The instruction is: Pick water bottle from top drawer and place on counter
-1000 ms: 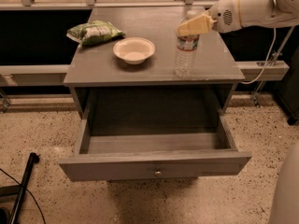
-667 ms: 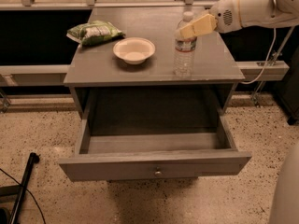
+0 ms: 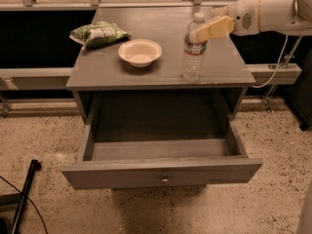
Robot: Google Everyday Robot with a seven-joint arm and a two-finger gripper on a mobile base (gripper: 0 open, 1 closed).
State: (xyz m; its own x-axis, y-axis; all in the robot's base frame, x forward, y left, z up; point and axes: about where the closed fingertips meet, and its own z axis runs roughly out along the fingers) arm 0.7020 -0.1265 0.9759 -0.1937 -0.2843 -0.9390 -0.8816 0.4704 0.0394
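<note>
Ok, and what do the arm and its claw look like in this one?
The claw, by the top of the water bottle on the counter, is pale yellow and blocky. Behind it the arm is a smooth, rounded white casing with a small round perforated grille and a thin yellowish band. A thin pale cable hangs below it.

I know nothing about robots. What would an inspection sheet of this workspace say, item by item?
Surface: grey counter, carrying three things.
Job's things: bottle upright on the counter, front right; drawer pulled open.
Clutter: white bowl and green bag on the counter.
Pincer: pincer at the bottle's cap, reaching in from the right.
Cables: white cable hanging at right.
Surroundings: speckled floor; black pole lying at left.
</note>
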